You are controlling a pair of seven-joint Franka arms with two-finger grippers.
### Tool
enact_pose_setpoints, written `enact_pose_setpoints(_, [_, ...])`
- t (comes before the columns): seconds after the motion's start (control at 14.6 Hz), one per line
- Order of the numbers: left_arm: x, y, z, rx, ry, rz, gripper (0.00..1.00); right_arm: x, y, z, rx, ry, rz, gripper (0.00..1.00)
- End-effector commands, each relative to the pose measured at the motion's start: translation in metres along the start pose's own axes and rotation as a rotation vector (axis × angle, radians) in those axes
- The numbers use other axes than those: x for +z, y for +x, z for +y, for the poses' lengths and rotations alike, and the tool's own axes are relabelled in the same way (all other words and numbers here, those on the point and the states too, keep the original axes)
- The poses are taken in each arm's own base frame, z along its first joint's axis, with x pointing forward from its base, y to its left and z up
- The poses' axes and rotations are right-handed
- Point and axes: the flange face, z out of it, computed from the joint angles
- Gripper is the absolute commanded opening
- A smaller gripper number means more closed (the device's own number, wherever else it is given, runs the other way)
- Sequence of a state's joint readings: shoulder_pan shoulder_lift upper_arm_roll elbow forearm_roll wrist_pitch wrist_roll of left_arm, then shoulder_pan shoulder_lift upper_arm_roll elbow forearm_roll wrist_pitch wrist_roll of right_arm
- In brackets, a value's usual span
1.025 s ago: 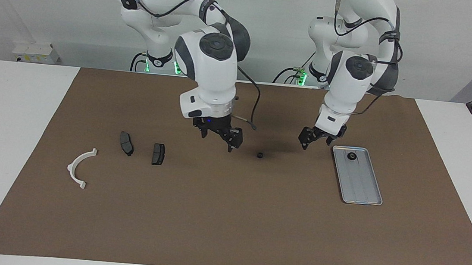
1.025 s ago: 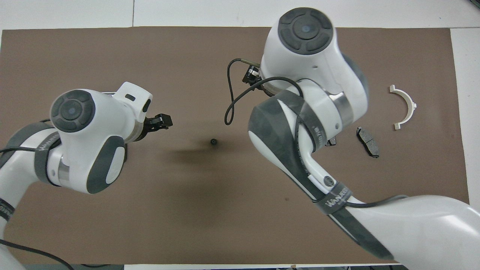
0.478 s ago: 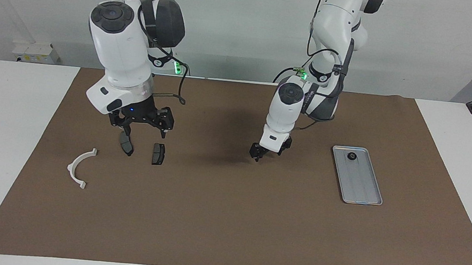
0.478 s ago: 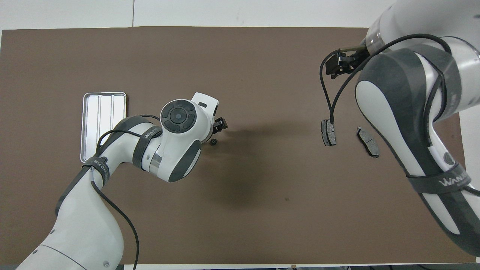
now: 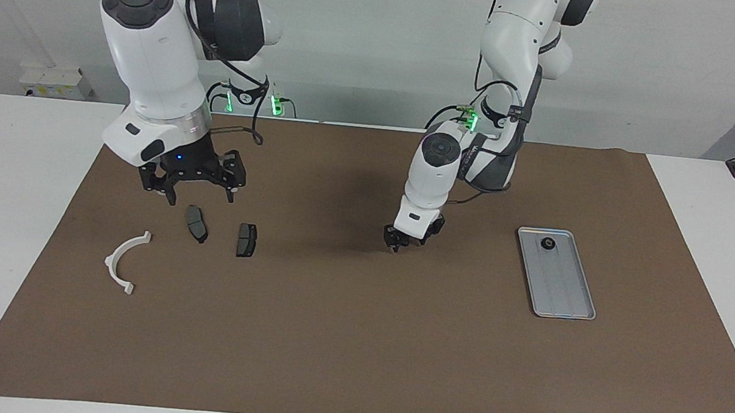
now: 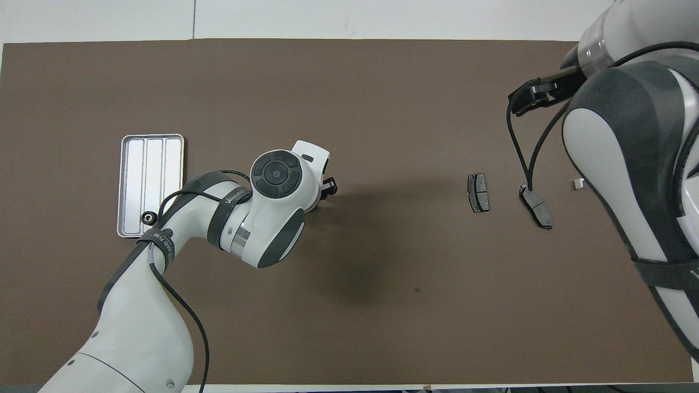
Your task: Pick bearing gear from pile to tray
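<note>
Facing view: the left arm bends steeply down, its left claw at the brown mat mid-tabletop, over the spot where the small black ring lay a second ago; the ring is hidden now, and I cannot tell whether the claw's tips are spread or pinching it. The right arm stands tall, its right claw spread wide above the two dark grey pads. Since a second ago it has swung from the middle toward its own end of the tabletop. The white plastic arc lies beside the pads. The ridged silver metal tray holds one black ring at its end nearer the robots.

Overhead view: the left claw peeks from under its rounded white wrist. The tray shows three lengthwise ridges and rounded corners, with the ring at the middle of its near end. The right claw hovers over bare mat.
</note>
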State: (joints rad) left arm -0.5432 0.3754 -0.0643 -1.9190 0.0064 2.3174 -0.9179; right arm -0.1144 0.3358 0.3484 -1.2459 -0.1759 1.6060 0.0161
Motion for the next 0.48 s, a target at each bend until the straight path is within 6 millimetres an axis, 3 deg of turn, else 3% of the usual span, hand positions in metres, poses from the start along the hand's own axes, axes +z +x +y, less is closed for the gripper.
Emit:
enact_pose_setpoints(0.0, [0.005,-0.005,-0.002,-0.018,0.016,-0.002,0.7,-0.02,-0.027,0.01,-0.023,0.017,0.001,1.0])
enact_pose_setpoints(0.27, [0.008,-0.01,-0.002,-0.016,0.018,-0.004,0.69,-0.043,-0.062,0.03,-0.02,0.034,0.009,1.0])
enact_pose_setpoints(0.41, [0.009,-0.011,-0.002,-0.022,0.016,-0.002,0.65,-0.045,-0.08,0.041,0.001,0.034,0.0,1.0])
